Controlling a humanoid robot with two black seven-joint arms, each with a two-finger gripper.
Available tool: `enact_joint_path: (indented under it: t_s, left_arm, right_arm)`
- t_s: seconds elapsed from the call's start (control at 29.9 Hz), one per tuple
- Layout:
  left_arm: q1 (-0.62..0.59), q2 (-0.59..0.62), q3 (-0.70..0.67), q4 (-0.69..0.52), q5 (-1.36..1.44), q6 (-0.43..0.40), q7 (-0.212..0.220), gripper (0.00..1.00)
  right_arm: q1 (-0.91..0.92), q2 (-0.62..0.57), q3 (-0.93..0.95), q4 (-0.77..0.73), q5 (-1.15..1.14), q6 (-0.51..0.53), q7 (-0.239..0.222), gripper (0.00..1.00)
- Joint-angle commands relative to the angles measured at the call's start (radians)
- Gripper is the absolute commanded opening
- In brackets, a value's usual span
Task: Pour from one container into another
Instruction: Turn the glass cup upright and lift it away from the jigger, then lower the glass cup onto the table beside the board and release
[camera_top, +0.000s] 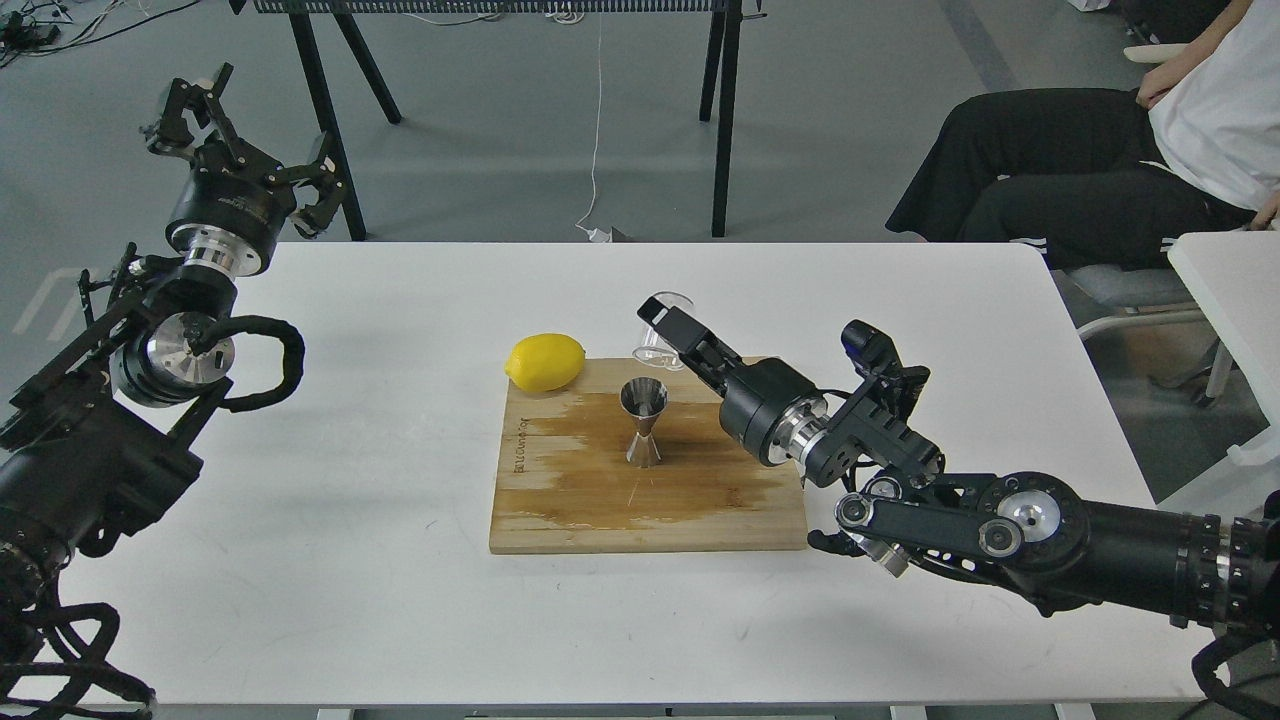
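Note:
The steel jigger (643, 423) stands upright in the middle of the wooden board (560, 500). My right gripper (668, 328) is shut on the small clear glass cup (660, 340), holding it tilted just behind the board's back edge, up and to the right of the jigger and apart from it. My left gripper (245, 125) is raised off the table's far left corner, its fingers spread open and holding nothing.
A yellow lemon (545, 362) lies at the board's back left corner. The board shows a dark wet patch around the jigger. A seated person (1080, 170) is at the back right, and a second white table (1230, 300) at the right edge.

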Motion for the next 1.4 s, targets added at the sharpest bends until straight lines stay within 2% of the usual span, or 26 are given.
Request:
enact_joint_path:
  t_s: [0.0, 0.13, 0.3, 0.53, 0.7, 0.87, 1.0, 1.14, 1.37]
  left_arm:
    - [-0.001, 0.002, 0.0, 0.0, 0.0, 0.0, 0.002, 1.0]
    - [-0.003, 0.003, 0.0, 0.0, 0.0, 0.0, 0.002, 1.0]
    - [-0.004, 0.003, 0.0, 0.0, 0.0, 0.003, 0.003, 1.0]
    - [-0.004, -0.003, 0.0, 0.0, 0.0, 0.003, 0.003, 1.0]
    - [-0.004, -0.003, 0.001, 0.0, 0.0, 0.003, 0.003, 1.0]
    - [-0.004, -0.003, 0.001, 0.0, 0.0, 0.005, 0.003, 1.0]
    - [-0.004, -0.005, 0.001, 0.0, 0.0, 0.005, 0.003, 1.0]
    - [-0.003, -0.003, 0.001, 0.0, 0.0, 0.005, 0.003, 1.0]
    - [-0.003, -0.009, 0.001, 0.0, 0.0, 0.006, 0.002, 1.0]
  right_arm:
    - [-0.027, -0.003, 0.084, 0.039, 0.102, 0.0, -0.01, 0.24]
    - [-0.051, -0.04, 0.174, 0.088, 0.228, 0.0, -0.018, 0.24]
    - [-0.129, -0.083, 0.341, 0.144, 0.36, 0.0, -0.069, 0.24]
    - [-0.304, -0.082, 0.631, 0.151, 0.546, 0.0, -0.196, 0.24]
    - [-0.401, -0.079, 0.767, 0.141, 0.768, 0.11, -0.288, 0.24]
    - [-0.447, -0.03, 0.785, 0.078, 0.845, 0.177, -0.302, 0.24]
    - [-0.484, 0.027, 0.805, -0.037, 0.984, 0.28, -0.349, 0.24]
    - [-0.517, 0.081, 0.808, -0.109, 1.034, 0.351, -0.356, 0.24]
    - [-0.599, 0.127, 0.9, -0.12, 1.075, 0.366, -0.359, 0.24]
